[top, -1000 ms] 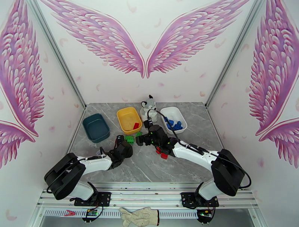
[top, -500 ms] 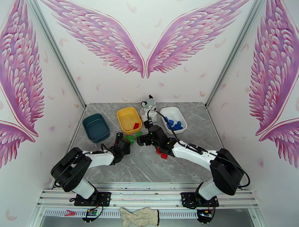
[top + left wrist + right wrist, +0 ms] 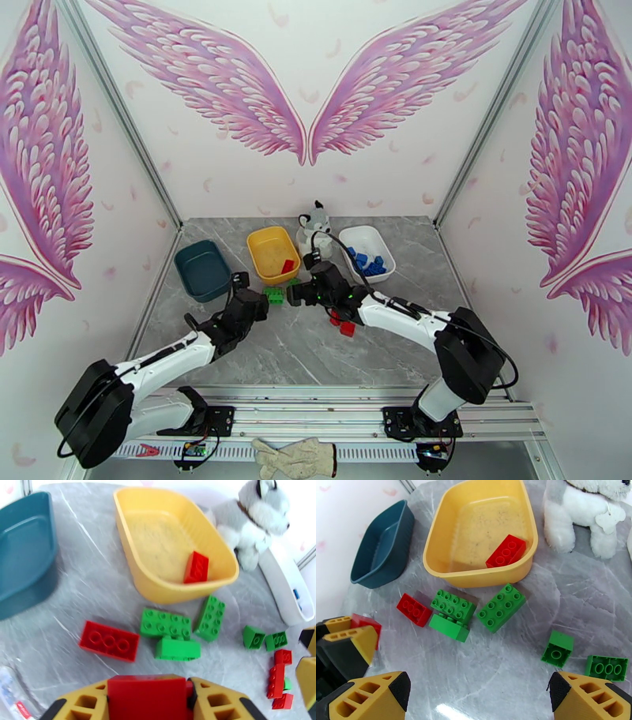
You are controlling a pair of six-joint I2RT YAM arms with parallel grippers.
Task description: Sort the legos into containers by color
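Plainly, the left gripper is clamped on a red brick that spans finger to finger, its long axis running 9 to 3 o'clock across the wrist view. Toward 12 o'clock from it, three green bricks lie close together. A loose red brick sits at their 9 o'clock, its long axis tilted roughly 10 to 4. All of these sit between the gripper and the yellow tub, which holds a lone red brick pointing 1 to 7. The teal tub sits at the yellow one's 9 o'clock and the white tub, with blue bricks inside, at its 3 o'clock. A plush husky stands between yellow and white toward the back. The right gripper hangs with jaws wide apart over the marble table, nothing between them. Two small green bricks lie just beside its right finger, at 12 o'clock.
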